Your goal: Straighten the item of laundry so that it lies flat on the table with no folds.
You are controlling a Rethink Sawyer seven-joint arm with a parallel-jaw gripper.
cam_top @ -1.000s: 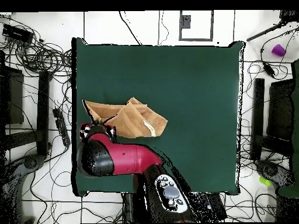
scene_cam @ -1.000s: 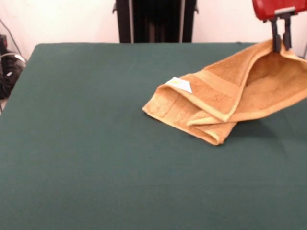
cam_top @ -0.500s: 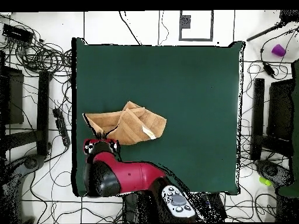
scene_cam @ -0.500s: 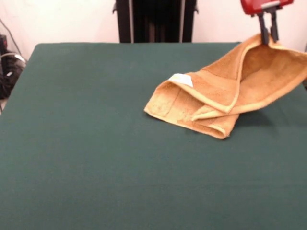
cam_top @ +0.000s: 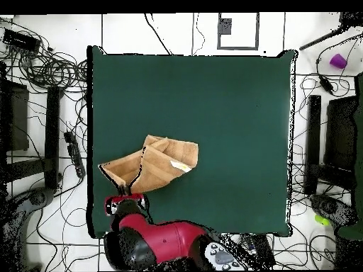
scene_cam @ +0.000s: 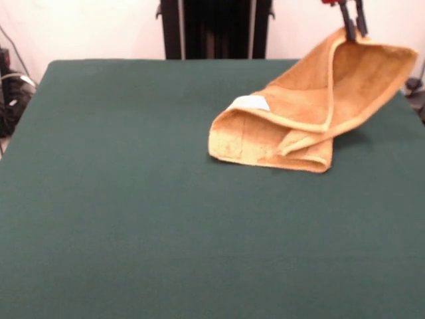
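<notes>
Front view: the dark green bench (scene_cam: 133, 219) fills nearly the whole picture, its cloth-like top bare over most of its width. Toward its right edge and far side sits the orange-yellow towel (scene_cam: 305, 119), partly lifted and still folded on itself. One end of the towel rests on the bench as a doubled, rolled-over bundle; the other end rises to the upper right, hanging open like a pouch with its pale hemmed edge running along the fold. A small white label (scene_cam: 250, 103) shows on the upper face of the resting end, close to the fold.

At the top edge of the picture the gripper (scene_cam: 352, 28) comes down on the raised corner of the towel, its dark jaws clamped on the cloth; only a sliver of the red body above them shows.

Overhead view: the red and black arm (cam_top: 159, 244) lies across the bench edge nearest the robot's base, close to one corner. The gripper (cam_top: 126, 204) sits just inside that edge, at the towel's lifted corner. The towel (cam_top: 152, 166) spreads from there toward the middle of the bench as an uneven folded shape, with the label (cam_top: 181, 166) on the side away from the gripper.
</notes>
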